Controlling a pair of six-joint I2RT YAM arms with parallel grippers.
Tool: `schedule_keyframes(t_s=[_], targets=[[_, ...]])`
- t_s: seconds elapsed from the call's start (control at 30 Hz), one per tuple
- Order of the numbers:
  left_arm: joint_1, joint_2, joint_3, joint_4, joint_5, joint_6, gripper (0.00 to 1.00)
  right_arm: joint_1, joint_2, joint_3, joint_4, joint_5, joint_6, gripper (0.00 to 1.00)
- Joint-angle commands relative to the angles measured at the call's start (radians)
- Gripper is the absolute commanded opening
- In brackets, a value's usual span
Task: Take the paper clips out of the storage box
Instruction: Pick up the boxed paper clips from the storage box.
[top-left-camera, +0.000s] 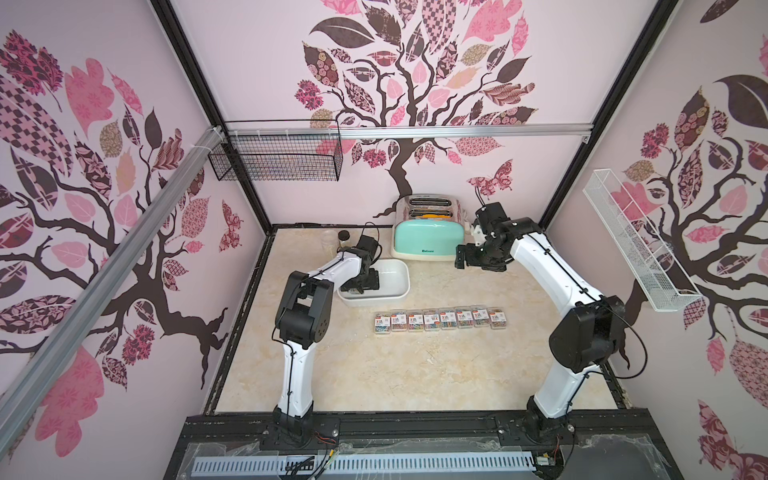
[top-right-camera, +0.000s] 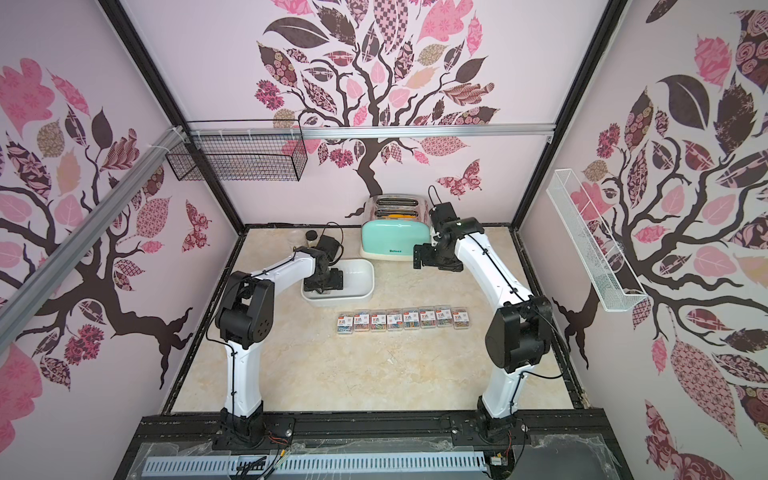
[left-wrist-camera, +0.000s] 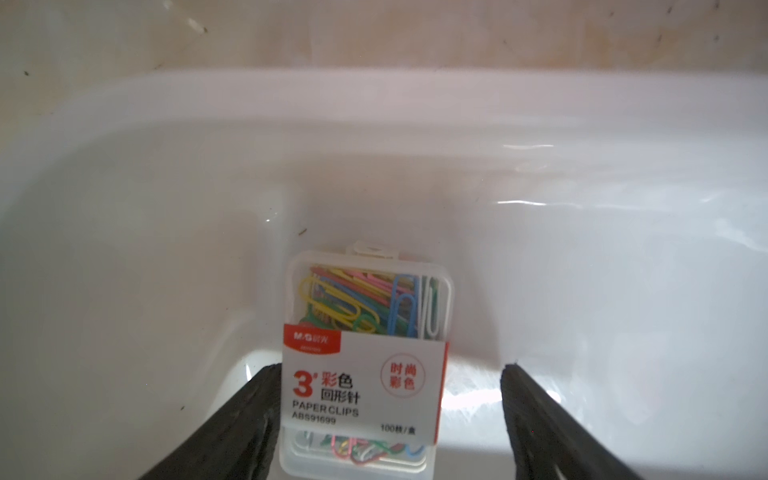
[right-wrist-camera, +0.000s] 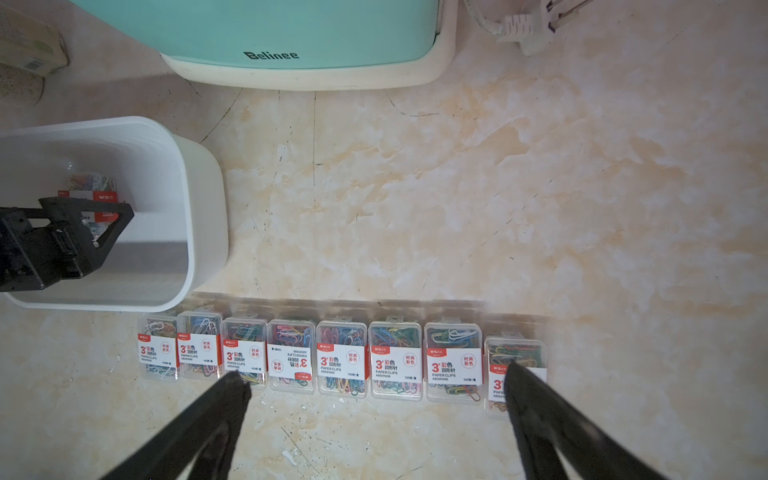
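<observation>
Left end effector (left-wrist-camera: 391, 370) is down inside the storage box (top-left-camera: 395, 275), fingers (left-wrist-camera: 245, 428) spread wide and nothing pinched between them. A lone case (left-wrist-camera: 365, 361), label up with coloured clips showing through the clear lid, sits on the box floor right between those fingers. One finger is just beside its edge, the other well apart from it. From what I can see, that's the only case in the box.

The rest of the paper clips (top-left-camera: 438, 320), eight cases, are lined up side by side on the desk (top-left-camera: 415, 374). The row starts just in front of the box and runs off toward the right arm's side. The right end effector (right-wrist-camera: 376, 374) hangs off to that same side of the box, up off the desk, jaws fully apart, carrying nothing.

So I'd call this the grasp on the final case, with the job nearly through. The next move calls for centring the fingers on the case and closing across its narrow sides until it's firmly held. Then it's a lift over the box's low wall and a set-down by the row. That plastic looks slick, so an off-centre pinch could let it tip or slip.
</observation>
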Motion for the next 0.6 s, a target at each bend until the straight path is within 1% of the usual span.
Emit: schedule_keyframes(t_s=[0.0,0.33,0.47,0.57], targets=[[0.004,-0.007,-0.002,0.010,0.010,0.001,0.85,0.006,0.023,0.036,-0.005,0.014,0.005,0.99],[0.003,-0.006,-0.012,0.022,0.014,0.002,0.78,0.007,0.027,0.042,-0.002,0.010,0.000,0.99],[0.003,-0.009,-0.018,0.037,0.015,0.002,0.69,0.008,0.031,0.043,-0.002,0.009,-0.001,0.99],[0.003,-0.004,-0.016,0.045,0.018,0.001,0.68,0.006,0.030,0.045,-0.002,0.008,-0.002,0.99]])
